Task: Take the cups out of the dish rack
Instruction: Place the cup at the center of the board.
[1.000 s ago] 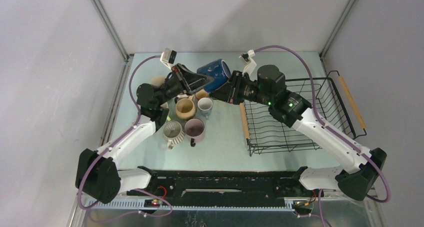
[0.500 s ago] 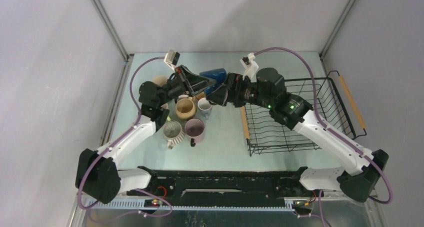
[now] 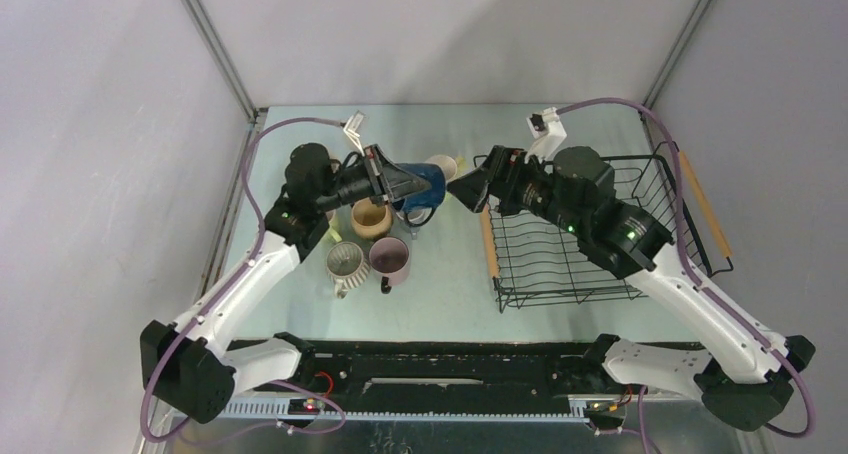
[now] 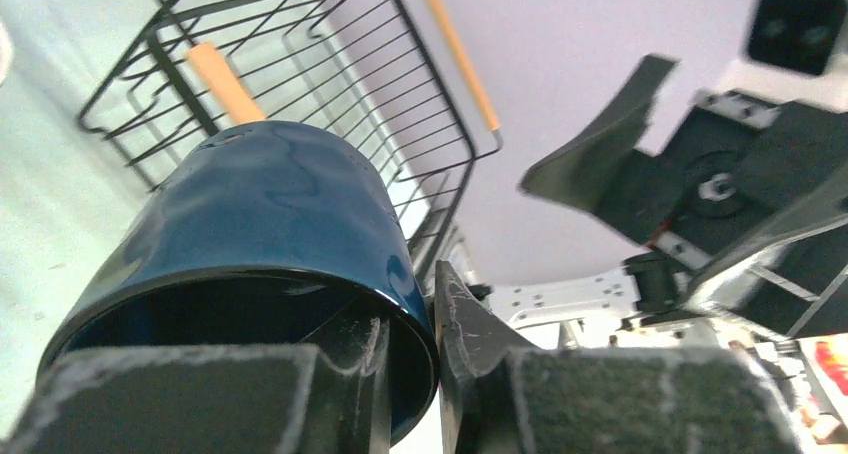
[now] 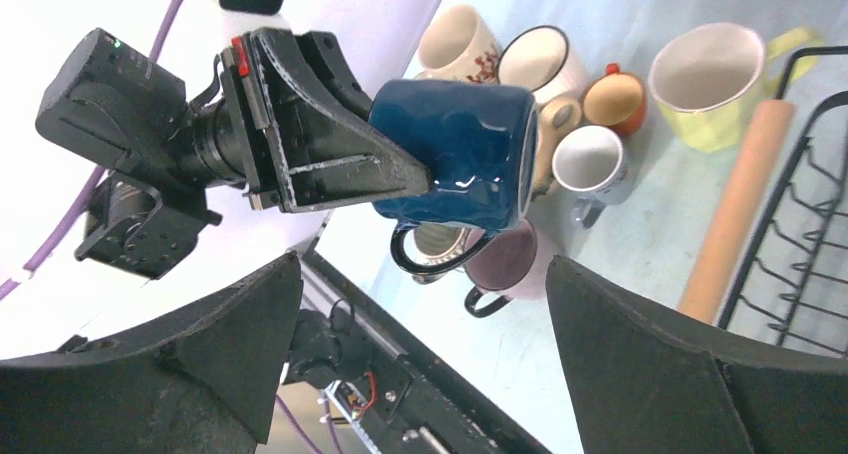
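Top external: right gripper (image 3: 468, 189) has released the dark blue mug (image 3: 422, 182) and backed toward the dish rack (image 3: 600, 274), jaws wide and empty; handover judged complete.
Left wrist: left gripper (image 4: 412, 309) pinches the mug's rim; handle hidden.
Right wrist: mug hangs over the unloaded cups (image 5: 560, 104), covering several.
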You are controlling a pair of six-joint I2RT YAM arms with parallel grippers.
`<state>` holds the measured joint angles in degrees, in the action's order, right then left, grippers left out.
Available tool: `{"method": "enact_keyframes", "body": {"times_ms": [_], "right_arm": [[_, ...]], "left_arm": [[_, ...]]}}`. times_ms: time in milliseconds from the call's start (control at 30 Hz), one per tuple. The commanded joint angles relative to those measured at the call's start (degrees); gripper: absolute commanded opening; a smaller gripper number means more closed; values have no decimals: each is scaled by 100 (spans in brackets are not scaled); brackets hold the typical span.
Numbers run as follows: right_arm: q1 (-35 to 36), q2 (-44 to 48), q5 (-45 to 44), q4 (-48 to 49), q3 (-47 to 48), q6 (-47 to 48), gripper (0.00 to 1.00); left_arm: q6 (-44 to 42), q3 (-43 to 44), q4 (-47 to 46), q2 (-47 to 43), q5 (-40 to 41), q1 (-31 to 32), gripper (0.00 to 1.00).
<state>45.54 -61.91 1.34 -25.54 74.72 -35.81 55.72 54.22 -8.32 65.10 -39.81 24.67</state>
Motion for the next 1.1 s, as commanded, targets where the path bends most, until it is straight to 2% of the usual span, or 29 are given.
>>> {"method": "enact_keyframes", "body": {"times_ms": [0, 167, 367, 567, 1067], "right_arm": [[52, 274, -711, -103, 12, 321, 98], [53, 425, -1074, -168, 9, 380, 98], [56, 615, -1357, -232, 8, 360, 98], [56, 764, -1580, -390, 11, 331, 98], [54, 1093, -1847, -485, -127, 318, 98]], "left_arm": [[-1593, 782, 1524, -202, 218, 139, 0], [-2688, 1242, 3021, 10, 949, 697, 0], [-3275, 1661, 3776, 467, 1833, 1364, 0], [-3519, 1898, 4039, 985, 2332, 1778, 0], [-3770, 2268, 4096, 2280, 2930, 2346, 0]]}}
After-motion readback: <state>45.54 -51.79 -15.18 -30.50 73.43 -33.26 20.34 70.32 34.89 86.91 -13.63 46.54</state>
